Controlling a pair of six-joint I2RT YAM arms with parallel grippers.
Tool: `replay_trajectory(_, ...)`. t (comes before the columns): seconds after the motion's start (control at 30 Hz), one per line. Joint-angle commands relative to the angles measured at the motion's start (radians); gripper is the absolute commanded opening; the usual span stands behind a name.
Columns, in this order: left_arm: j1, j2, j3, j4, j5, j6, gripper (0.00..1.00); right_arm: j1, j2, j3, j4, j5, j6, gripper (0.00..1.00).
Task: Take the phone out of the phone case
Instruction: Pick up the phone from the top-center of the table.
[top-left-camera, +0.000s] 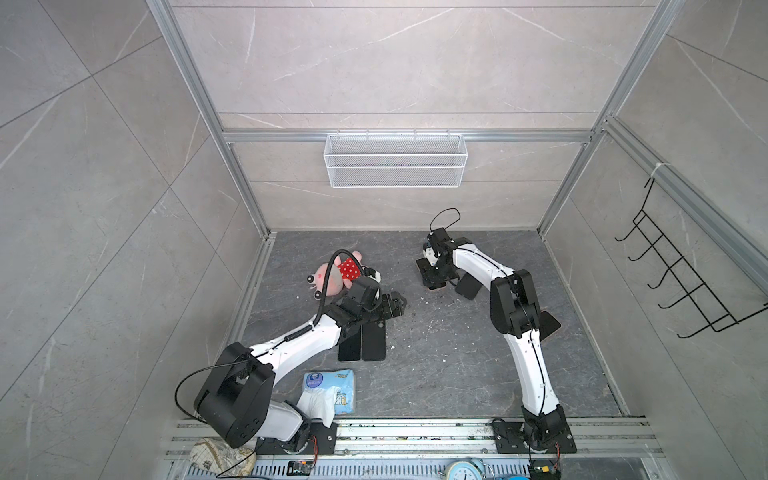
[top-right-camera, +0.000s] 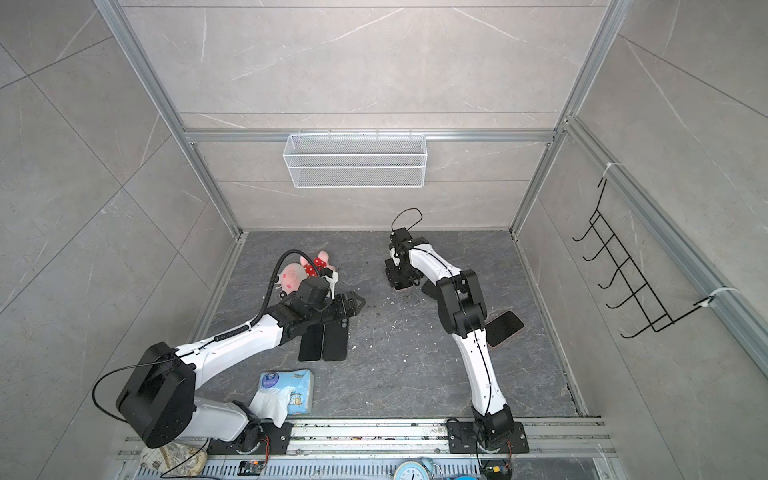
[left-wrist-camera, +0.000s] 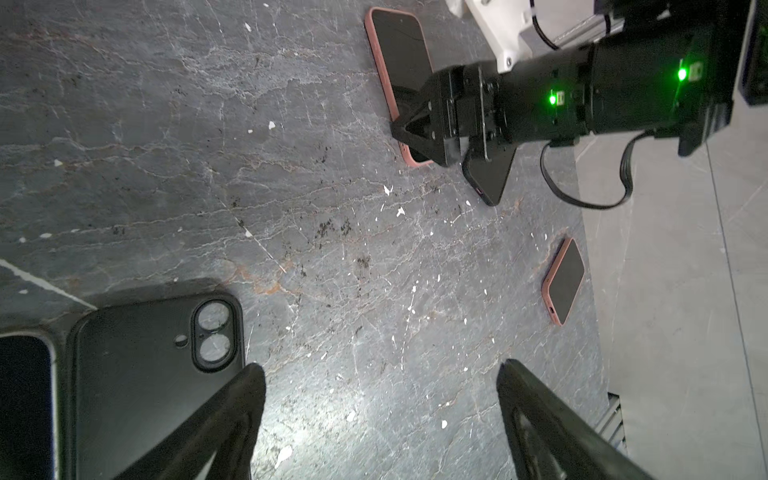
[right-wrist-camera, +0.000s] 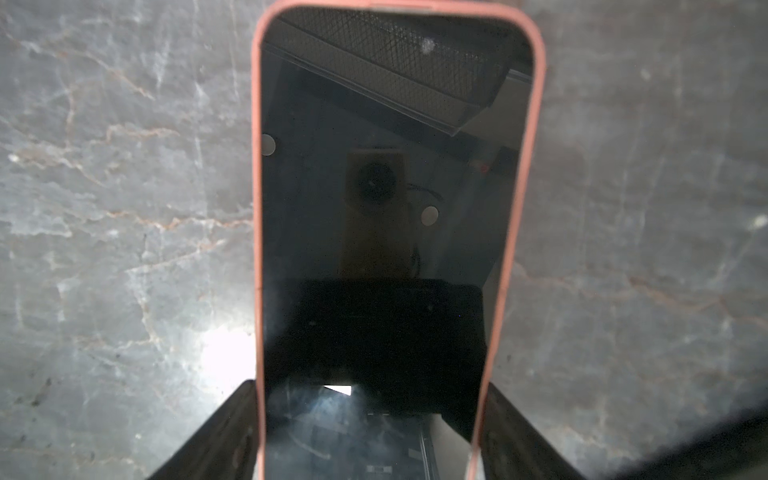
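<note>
Both right gripper (right-wrist-camera: 370, 395) fingers (right-wrist-camera: 226, 432) flank the pink case (right-wrist-camera: 256, 208) at its edges.

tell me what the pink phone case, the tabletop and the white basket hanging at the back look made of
Pink phone case: probably silicone or soft plastic, matte, with rounded corners and no glare.
Tabletop: dark grey stone or a stone-look slab, pale veins, a slight sheen under the light.
White basket: fine metal mesh on a wire frame, apparently painted white.

Wht arms (top-left-camera: 303, 345), blk joints (top-left-camera: 232, 399), coiled cable (top-left-camera: 298, 332).
</note>
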Motion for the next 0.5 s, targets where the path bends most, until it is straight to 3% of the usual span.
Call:
replay_trajectory(0.0, 0.022, 0.048, 0.042, 0.123, 0.056, -0.067, 0.89, 0.005, -0.052, -0.076, -0.014, -0.022, 0.017, 0.64)
replay_trajectory(0.27, 0.062, 0.193, 0.076, 0.283, 0.122, -0.181, 0.88, 0.007, -0.194, -0.26, 0.105, -0.138, 0.062, 0.41)
replay_trajectory(0.47, 0.067, 0.303, 0.124, 0.334, 0.158, -0.241, 0.87, 0.009, -0.323, -0.431, 0.231, -0.259, 0.082, 0.33)
